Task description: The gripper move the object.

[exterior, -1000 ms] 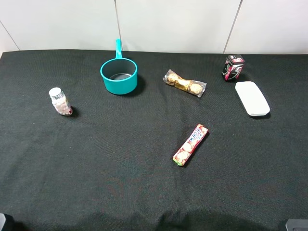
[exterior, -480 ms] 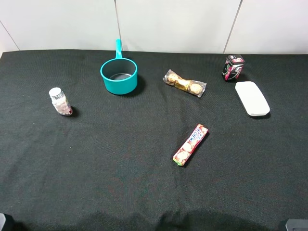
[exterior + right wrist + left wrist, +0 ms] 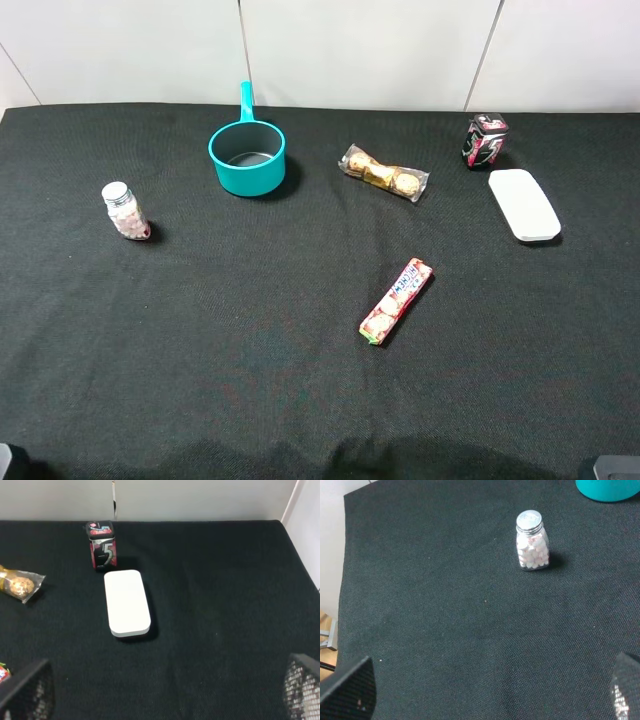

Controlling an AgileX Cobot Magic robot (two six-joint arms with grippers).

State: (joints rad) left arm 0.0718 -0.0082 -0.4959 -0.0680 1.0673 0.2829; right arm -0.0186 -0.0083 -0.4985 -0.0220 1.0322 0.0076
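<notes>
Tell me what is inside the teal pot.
Nothing visible: the teal pot shows only a bare grey bottom in the high view. Its near wall hides a strip of that bottom, so something small there could be missed.

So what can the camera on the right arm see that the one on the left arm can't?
Only the right wrist view shows the white case, the small gum pack just beyond it, the end of a wrapped chocolate packet, and the right gripper with fingers spread wide. Only the left wrist view shows the candy jar, an edge of the teal pot and the left gripper. Both share the black tabletop.
</notes>
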